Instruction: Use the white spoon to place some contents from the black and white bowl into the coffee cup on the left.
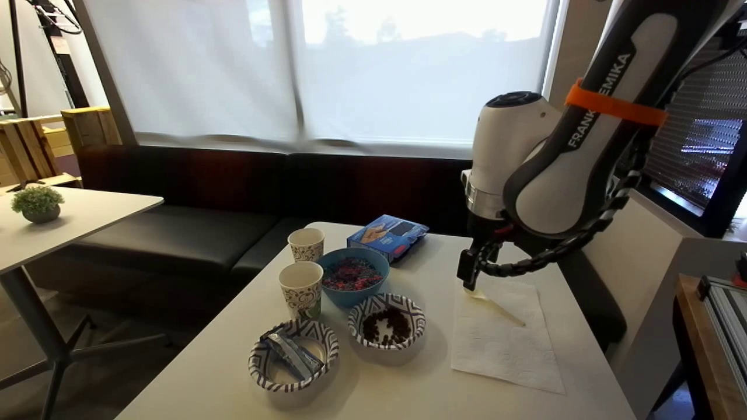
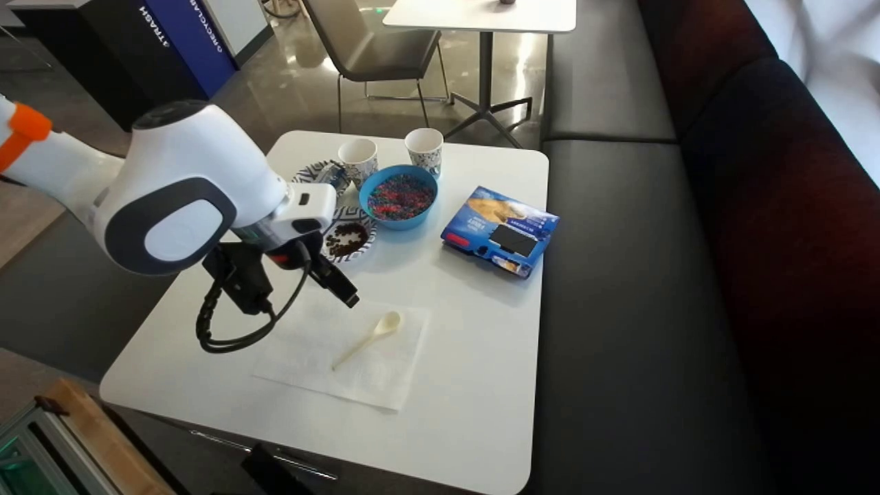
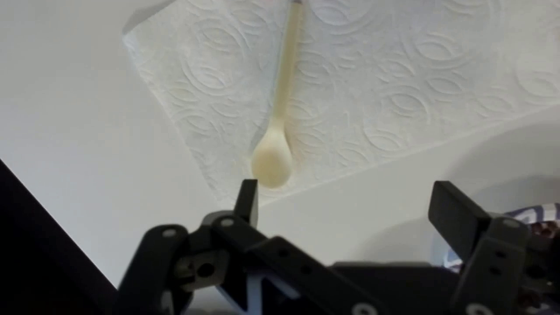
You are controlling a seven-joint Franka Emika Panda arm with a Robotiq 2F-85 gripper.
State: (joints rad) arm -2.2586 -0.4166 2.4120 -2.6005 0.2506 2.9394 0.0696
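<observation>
The white spoon lies on a paper towel, handle pointing away from my gripper in the wrist view. My gripper is open and hangs above the table with nothing between its fingers. One finger appears close to the spoon's bowl end. In an exterior view the spoon is fully visible. The black and white bowl, with dark brown bits inside, stands beside the towel. Two patterned paper cups stand behind the bowls; the coffee cup on the left is beside the blue bowl, also seen as the left cup.
Another striped bowl holds silvery packets. A blue bowl with red and dark contents and a blue box are farther back. The second cup stands behind. The paper towel lies flat on the white table.
</observation>
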